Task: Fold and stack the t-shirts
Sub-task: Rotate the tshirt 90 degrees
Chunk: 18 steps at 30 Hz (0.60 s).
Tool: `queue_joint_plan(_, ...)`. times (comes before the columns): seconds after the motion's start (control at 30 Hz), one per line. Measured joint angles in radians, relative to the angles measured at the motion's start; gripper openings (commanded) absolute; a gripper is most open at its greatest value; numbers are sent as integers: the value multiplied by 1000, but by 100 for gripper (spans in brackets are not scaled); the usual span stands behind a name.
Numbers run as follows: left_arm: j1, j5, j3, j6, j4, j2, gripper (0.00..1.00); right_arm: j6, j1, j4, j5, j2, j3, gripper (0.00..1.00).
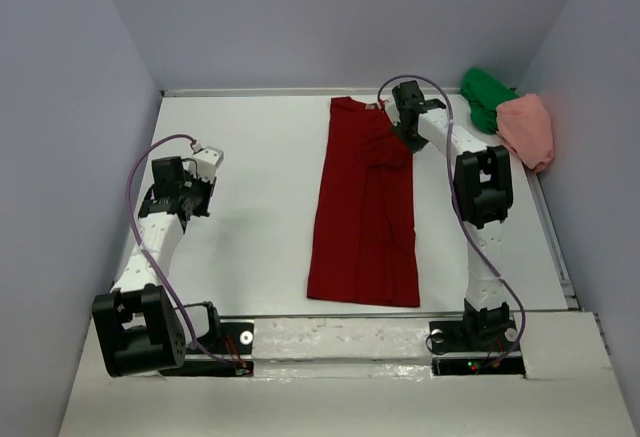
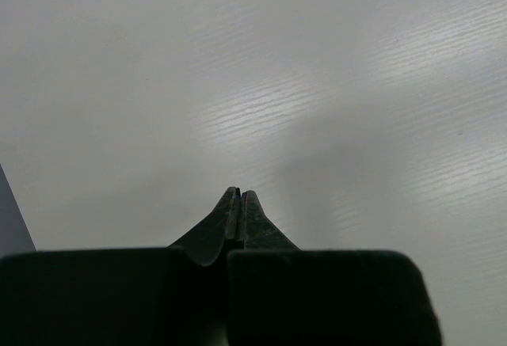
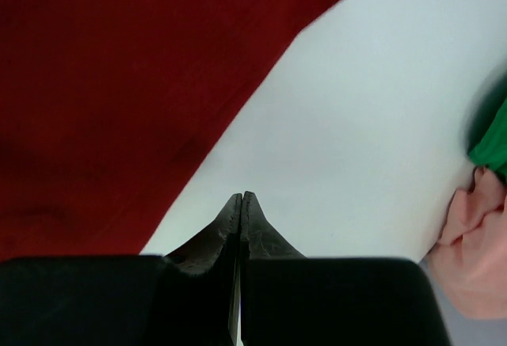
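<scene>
A dark red t-shirt [image 1: 362, 217] lies folded lengthwise into a long strip down the middle of the white table [image 1: 250, 177]; its edge fills the left of the right wrist view [image 3: 111, 85]. A bright green t-shirt [image 1: 484, 97] and a salmon pink t-shirt [image 1: 528, 129] lie crumpled at the back right, both at the right edge of the right wrist view [image 3: 493, 144] [image 3: 474, 251]. My right gripper [image 1: 400, 107] hovers by the red shirt's top right corner, shut and holding nothing [image 3: 241, 197]. At the left, over bare table, my left gripper [image 1: 190, 202] is shut and holds nothing [image 2: 238, 193].
Grey walls [image 1: 80, 107] close in the table on the left, back and right. Both arm bases [image 1: 470, 332] are bolted to the near edge. A raised strip [image 1: 560, 257] runs along the table's right side.
</scene>
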Motion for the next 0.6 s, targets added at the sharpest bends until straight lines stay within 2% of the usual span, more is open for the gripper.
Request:
queue_joint_plan(0.2,0,-11,0,0,1,7,0,-2,-25,-23,-50,119,213,0)
queue_joint_plan(0.6,0,-14,0,0,1,40,0,1,-25,-62,-182,120,197,0)
